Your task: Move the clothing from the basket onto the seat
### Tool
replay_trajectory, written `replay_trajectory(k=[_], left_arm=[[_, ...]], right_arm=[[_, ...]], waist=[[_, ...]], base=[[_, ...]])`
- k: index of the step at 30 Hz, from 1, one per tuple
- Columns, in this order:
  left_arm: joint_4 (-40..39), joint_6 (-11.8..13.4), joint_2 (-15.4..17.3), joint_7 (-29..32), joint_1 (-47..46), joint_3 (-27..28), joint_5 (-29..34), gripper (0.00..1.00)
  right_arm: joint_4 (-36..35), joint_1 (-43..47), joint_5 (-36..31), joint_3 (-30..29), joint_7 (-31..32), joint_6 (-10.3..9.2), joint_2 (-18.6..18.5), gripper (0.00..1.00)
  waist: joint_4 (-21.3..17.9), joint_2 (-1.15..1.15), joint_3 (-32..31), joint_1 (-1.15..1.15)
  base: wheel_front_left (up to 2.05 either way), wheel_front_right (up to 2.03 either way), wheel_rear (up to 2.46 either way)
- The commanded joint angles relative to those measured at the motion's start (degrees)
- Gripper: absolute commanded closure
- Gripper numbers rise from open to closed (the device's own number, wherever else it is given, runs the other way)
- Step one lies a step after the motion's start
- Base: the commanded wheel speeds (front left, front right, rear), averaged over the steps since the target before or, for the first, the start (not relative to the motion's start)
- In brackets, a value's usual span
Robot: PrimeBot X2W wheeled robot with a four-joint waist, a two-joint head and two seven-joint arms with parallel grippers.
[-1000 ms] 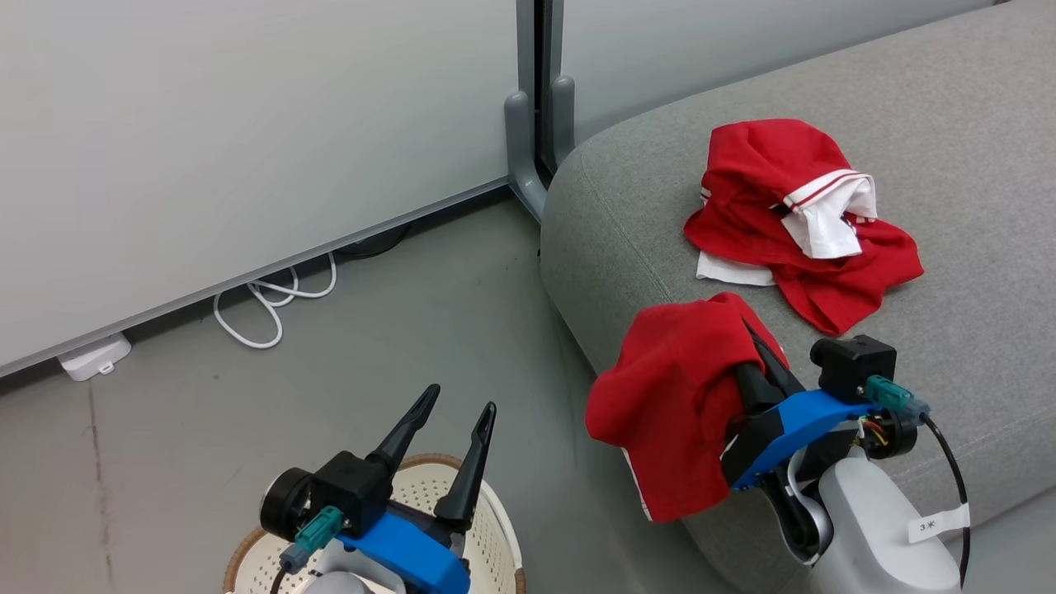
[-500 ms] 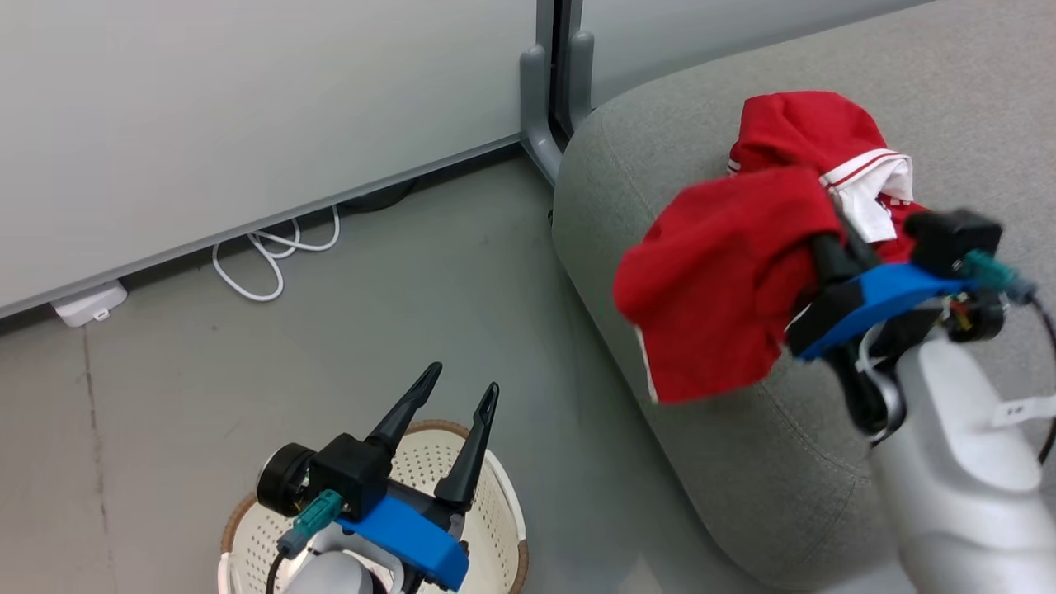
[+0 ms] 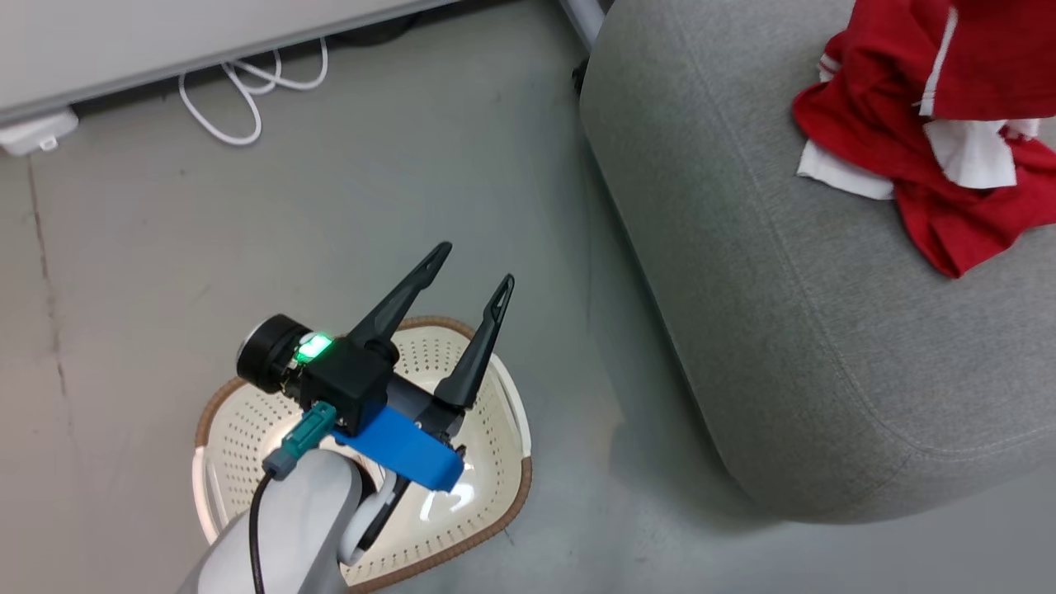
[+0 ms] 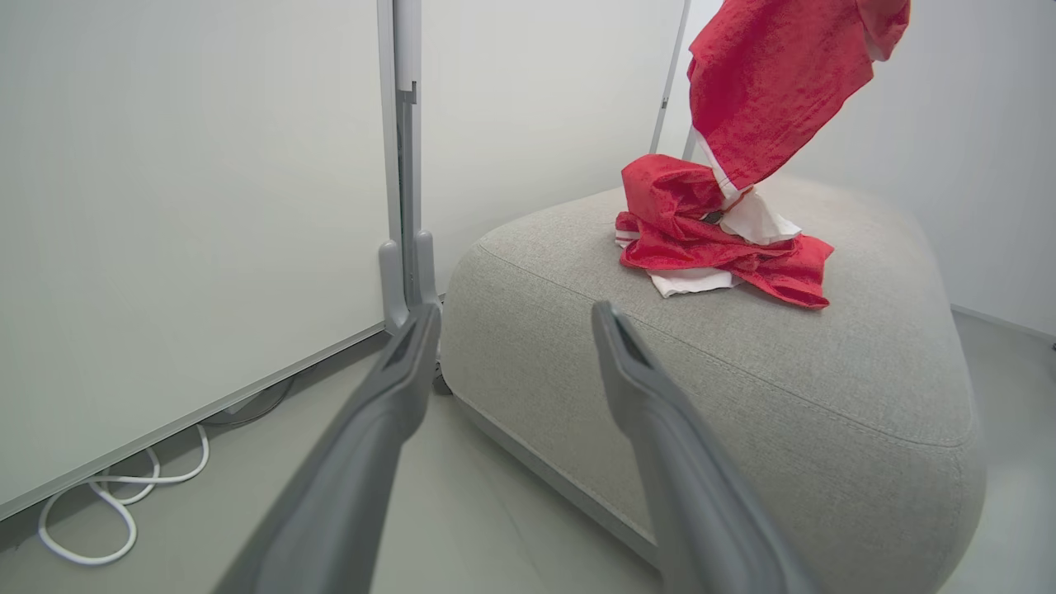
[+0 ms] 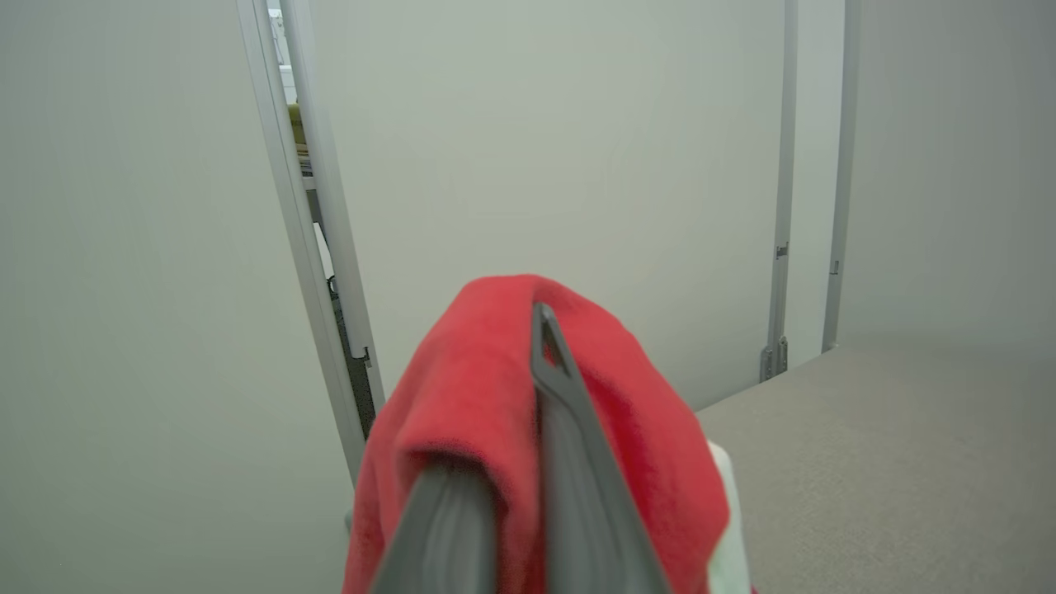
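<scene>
One red garment with white panels [image 3: 883,140] lies crumpled on the grey seat [image 3: 784,330], near its rounded end. A second red garment [image 4: 775,82] hangs in the air just above that pile, its white-edged hem reaching down to it. My right gripper [image 5: 528,355] is shut on this hanging garment [image 5: 462,396], whose cloth drapes over the fingers. My left gripper [image 3: 477,264] stands open and holds nothing, above the cream perforated basket [image 3: 216,404] on the floor. No cloth shows in the part of the basket that my left arm leaves uncovered.
A white cable [image 3: 239,91] loops on the grey floor along the base of a pale partition wall. A white power block [image 3: 33,132] sits at the far left. A grey partition post [image 4: 404,165] stands by the seat's end. Bare floor separates basket and seat.
The head camera has tilted down, so the whole picture shifted. My right gripper carried the red garment up and across over the seat, above the pile. The left gripper stays open over the basket.
</scene>
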Motion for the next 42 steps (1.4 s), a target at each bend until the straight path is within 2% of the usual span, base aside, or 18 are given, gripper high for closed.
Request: replay_trajectory(k=[1,6,12,18,23,24,25,26,36,42], left_arm=[[-0.49,-0.11,0.55,-0.23,-1.82,-0.24,0.36,0.00],[-2.10,-0.11,1.61,-0.23,-5.76,-0.95,1.24,0.00],[-3.77,-0.12,2.55,-0.24,-7.73,-0.84,2.12,0.00],[-4.12,-0.11,2.42,-0.24,-6.84,-0.75,2.37,0.00],[-3.62,-0.11,2.18,-0.23,-6.68,-0.70,2.33,0.00],[-3.49,-0.11,2.11,-0.23,-6.72,-0.68,2.33,0.00],[-3.42,-0.11,2.09,-0.23,-6.77,-0.61,2.36,0.00],[-3.33,-0.11,2.06,-0.23,-6.81,-0.57,2.35,0.00],[-2.89,-0.11,1.28,-0.23,-5.98,-0.06,2.04,0.00],[-2.23,-0.11,0.00,-0.23,-4.44,0.48,1.66,0.00]], right_arm=[[0.67,-0.97,-0.61,-1.47,-0.45,0.01,-0.33,1.00],[4.30,-1.11,-3.29,-7.49,-1.66,0.01,-1.65,1.00],[11.01,0.17,-5.64,-12.75,-4.39,0.01,-0.62,1.00],[16.50,0.48,-8.35,-14.91,-6.91,0.01,0.44,1.00],[19.56,-0.18,-9.84,-15.14,-8.21,0.01,-0.11,1.00],[19.93,-0.36,-10.06,-15.04,-8.37,0.01,-0.33,0.72],[20.31,-0.50,-10.37,-14.76,-8.57,0.01,-0.40,0.39],[20.72,-0.64,-10.41,-14.51,-8.76,0.01,-0.38,0.00],[22.92,-0.47,-10.12,-12.74,-9.56,0.01,-1.15,0.00],[22.96,2.90,-9.92,-8.86,-9.97,0.01,-2.01,0.00]], waist=[[1.72,0.00,4.78,-0.01],[2.84,0.00,9.92,-0.01],[3.19,0.00,13.73,-0.01],[3.25,0.00,14.32,-0.01],[3.34,0.00,13.70,-0.01],[3.35,0.00,13.54,-0.01],[3.34,0.00,13.40,-0.01],[3.33,0.00,13.27,-0.01],[3.50,0.00,11.53,-0.01],[4.16,0.00,8.24,-0.01]], base=[[0.00,0.00,0.00],[0.00,0.00,0.00],[0.00,0.00,0.00],[0.00,0.00,0.00],[0.00,0.00,0.00],[0.00,0.00,0.00],[0.00,0.00,0.00],[0.00,0.00,0.00],[0.00,0.00,0.00],[0.00,0.00,0.00]])
